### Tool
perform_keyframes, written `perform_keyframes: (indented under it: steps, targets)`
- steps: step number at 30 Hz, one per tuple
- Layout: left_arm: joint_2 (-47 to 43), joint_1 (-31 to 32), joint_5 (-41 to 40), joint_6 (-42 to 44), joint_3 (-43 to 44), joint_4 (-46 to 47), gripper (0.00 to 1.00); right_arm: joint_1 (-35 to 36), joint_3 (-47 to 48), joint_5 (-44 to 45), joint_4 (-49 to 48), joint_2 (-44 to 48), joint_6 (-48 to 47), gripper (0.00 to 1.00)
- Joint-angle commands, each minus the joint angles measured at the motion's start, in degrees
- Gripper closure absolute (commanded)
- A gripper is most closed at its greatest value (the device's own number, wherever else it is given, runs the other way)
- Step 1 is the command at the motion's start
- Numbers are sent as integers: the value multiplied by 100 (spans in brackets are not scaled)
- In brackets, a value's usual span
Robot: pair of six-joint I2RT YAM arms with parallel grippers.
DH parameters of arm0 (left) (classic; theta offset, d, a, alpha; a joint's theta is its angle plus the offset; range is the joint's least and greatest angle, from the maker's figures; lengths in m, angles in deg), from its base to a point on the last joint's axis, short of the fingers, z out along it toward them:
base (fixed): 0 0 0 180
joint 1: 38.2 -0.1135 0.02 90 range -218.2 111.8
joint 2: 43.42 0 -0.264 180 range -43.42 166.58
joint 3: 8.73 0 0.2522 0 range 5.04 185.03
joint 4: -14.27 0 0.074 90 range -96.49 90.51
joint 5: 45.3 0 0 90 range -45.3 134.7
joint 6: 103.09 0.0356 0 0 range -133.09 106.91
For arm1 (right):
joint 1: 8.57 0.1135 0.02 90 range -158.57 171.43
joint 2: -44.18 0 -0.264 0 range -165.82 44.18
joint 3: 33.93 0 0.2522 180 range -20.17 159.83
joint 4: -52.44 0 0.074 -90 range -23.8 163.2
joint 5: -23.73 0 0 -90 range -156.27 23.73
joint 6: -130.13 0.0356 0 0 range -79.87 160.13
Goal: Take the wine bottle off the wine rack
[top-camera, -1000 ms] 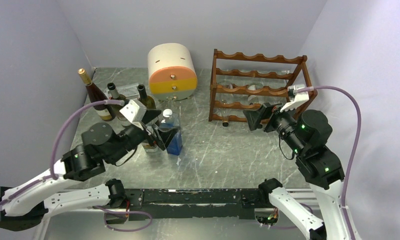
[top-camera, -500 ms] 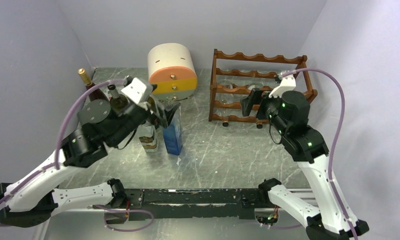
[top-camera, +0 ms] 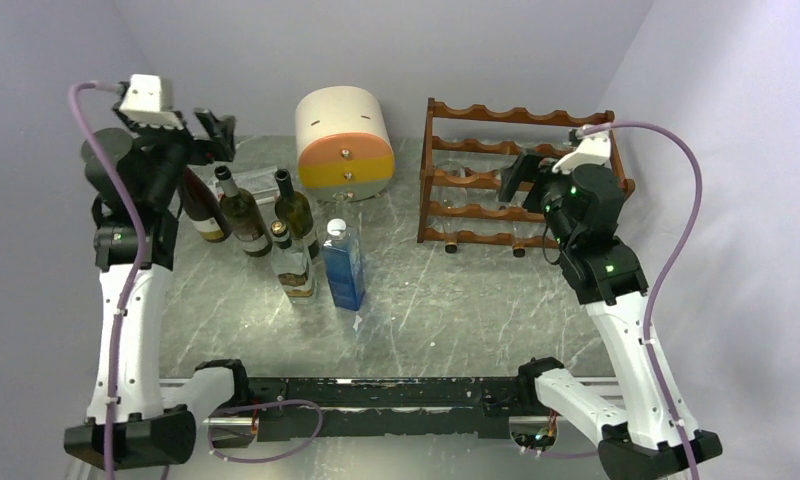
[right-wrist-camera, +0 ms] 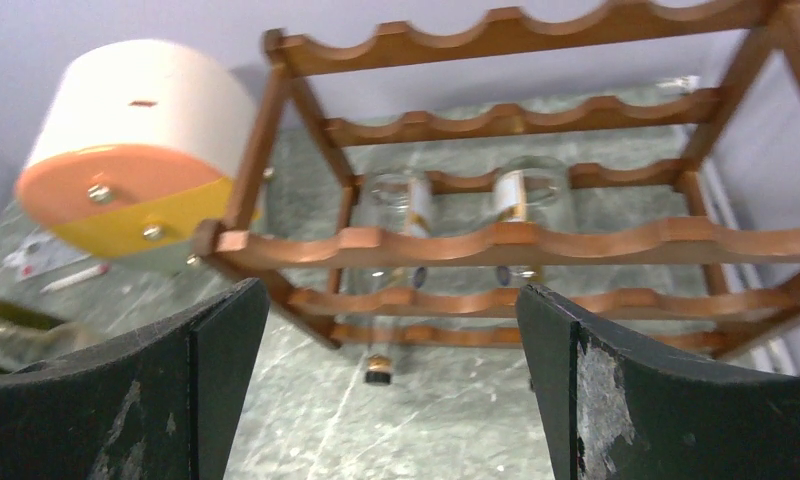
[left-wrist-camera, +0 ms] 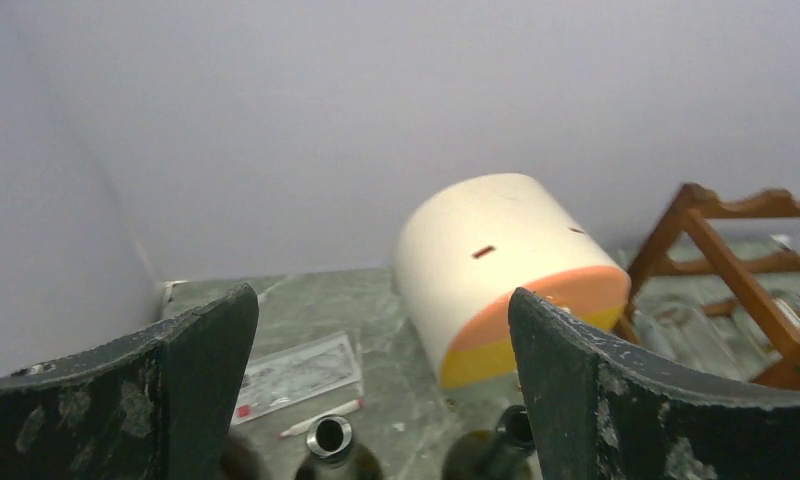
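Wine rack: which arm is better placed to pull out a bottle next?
Right. The right gripper, jaws open, faces the wine rack with two bottles lying in view. The left gripper sits high at far left, left of the drawer unit, above the standing bottles.

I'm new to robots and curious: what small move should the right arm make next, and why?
Probably ease the right arm forward and lower, toward one bottle lying in the wine rack: its jaws stand open facing the rack, short of it, holding nothing.
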Motion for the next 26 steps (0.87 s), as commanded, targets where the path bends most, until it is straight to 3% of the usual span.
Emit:
perform_keyframes:
  steps: [1,8,14,26]
  targets:
    - [-532,-633,732,-156,-356,615,2,-605,38,-458,-272,95,-97,0]
    - [-1806,-566,734,-36,-1243,871,2,-614,295,-84,184,558,-438,0]
    - [-2472,-564,1325,-305,-1719,1061,2,-611,186,-176,38,1069,-480,0]
    - [-2726,-244,1393,-133,-1425,618,2,-614,275,-94,33,1493,-437,0]
